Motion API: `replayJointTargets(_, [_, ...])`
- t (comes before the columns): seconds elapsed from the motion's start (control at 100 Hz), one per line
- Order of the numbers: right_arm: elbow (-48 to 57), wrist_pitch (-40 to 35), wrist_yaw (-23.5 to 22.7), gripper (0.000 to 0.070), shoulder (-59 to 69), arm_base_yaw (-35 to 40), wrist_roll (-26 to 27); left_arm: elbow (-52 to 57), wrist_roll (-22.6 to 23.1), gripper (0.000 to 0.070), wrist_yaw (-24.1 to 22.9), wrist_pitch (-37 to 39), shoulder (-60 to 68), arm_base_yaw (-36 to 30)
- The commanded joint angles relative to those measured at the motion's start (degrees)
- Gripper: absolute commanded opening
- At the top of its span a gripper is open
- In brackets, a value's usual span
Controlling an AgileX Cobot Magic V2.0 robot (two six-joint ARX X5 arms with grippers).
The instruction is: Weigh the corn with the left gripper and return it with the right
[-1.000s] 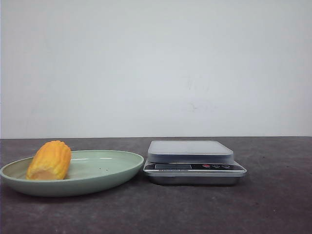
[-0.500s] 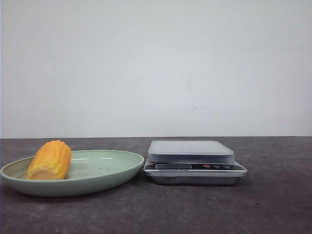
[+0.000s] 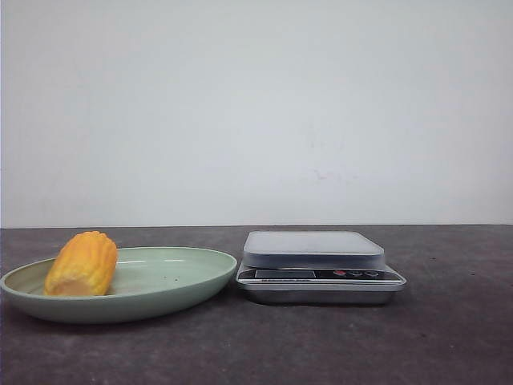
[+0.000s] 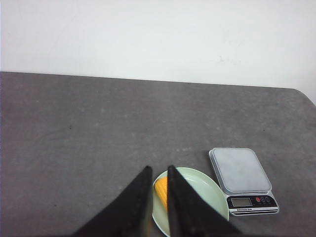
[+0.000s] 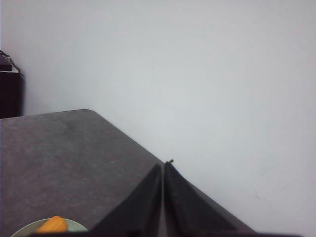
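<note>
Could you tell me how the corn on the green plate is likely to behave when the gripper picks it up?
The corn is rounded and lies on its side in the green plate, so a nudge would probably roll it. Its ridged kernel rows should give some grip. It looks stiff and short, unlikely to bend.

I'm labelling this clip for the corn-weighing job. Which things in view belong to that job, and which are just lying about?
Part of the job:
- corn, lying in the green plate
- scale, platform bare
- left gripper, high above the plate
- right gripper, jaws closed

Just lying about:
- nothing else on the table
</note>
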Motion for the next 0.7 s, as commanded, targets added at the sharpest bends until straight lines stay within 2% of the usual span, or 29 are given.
replayJointTargets(0.0, [1.2,-0.1,0.8,0.0004,-0.6,-1.2,0.9,1.2,-0.5,0.0012,-0.3,0.0,0.3,-0.2])
replayJointTargets(0.05, [1.0,-2.2,3.2,0.0004,-1.2,-4.2,0.7,1.2,-0.5,0.0012,-0.3,0.0,0.3,-0.2])
replayJointTargets(0.13, [-1.1,-5.3,3.5,0.0004,-2.6,-9.9,0.7,1.2,-0.5,0.0012,-0.3,0.0,0.3,-0.2])
replayJointTargets(0.21, [-7.1,-3.5,5.1,0.0004,-4.7,-16.1,1.4,1.2,-0.5,0.0012,-0.3,0.0,0.3,-0.2])
replayJointTargets(0.29, [-17.0,4.9,5.8,0.0004,-7.7,-21.6,2.4,1.2,-0.5,0.0012,-0.3,0.0,0.3,-0.2])
replayJointTargets(0.41, [-34.9,23.8,5.8,0.0004,-13.7,-27.9,6.0,1.2,-0.5,0.0012,-0.3,0.0,0.3,-0.2])
replayJointTargets(0.49, [-46.5,33.7,3.2,0.0004,-18.1,-31.6,7.9,1.2,-0.5,0.0012,-0.3,0.0,0.3,-0.2])
replayJointTargets(0.6, [-59.0,37.1,-3.1,0.0004,-24.7,-36.3,10.8,1.2,-0.5,0.0012,-0.3,0.0,0.3,-0.2])
replayJointTargets(0.69, [-67.1,37.1,-5.7,0.0004,-30.6,-39.6,13.4,1.2,-0.5,0.0012,-0.3,0.0,0.3,-0.2])
